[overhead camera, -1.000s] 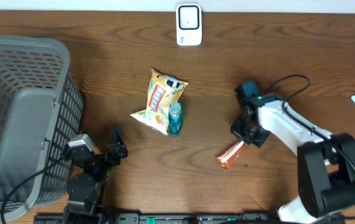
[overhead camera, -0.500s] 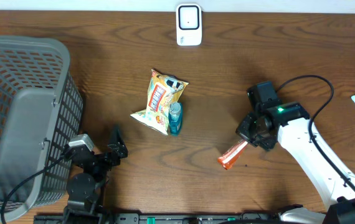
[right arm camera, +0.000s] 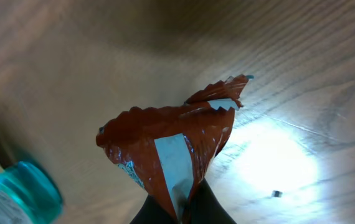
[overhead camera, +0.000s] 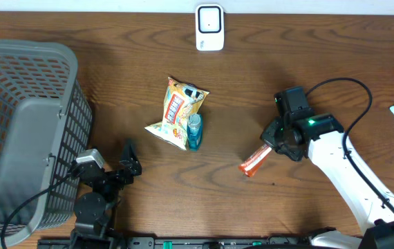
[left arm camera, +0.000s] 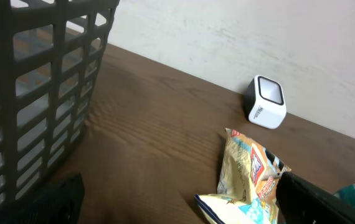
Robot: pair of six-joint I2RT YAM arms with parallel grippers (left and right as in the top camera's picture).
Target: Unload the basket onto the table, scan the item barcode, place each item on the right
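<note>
Overhead: the right pincer [overhead camera: 273,144] is pressed together on one end of the red packet [overhead camera: 254,161], at 4 o'clock on the table [overhead camera: 307,62]. The scanner [overhead camera: 209,28] sits well apart at 12 o'clock, so the scan is not done yet. The left pincer [overhead camera: 130,160] is spread wide and holds nothing.

Left wrist: the scanner [left arm camera: 266,101] shows, but the red packet is out of sight.

Right wrist: the red packet [right arm camera: 165,149] shows a white strip, but I cannot make out a barcode.

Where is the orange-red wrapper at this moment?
In the overhead view the orange-red wrapper is right of centre, one end pinched in the shut right gripper, with the chip bag and blue bottle off to its left.
</note>
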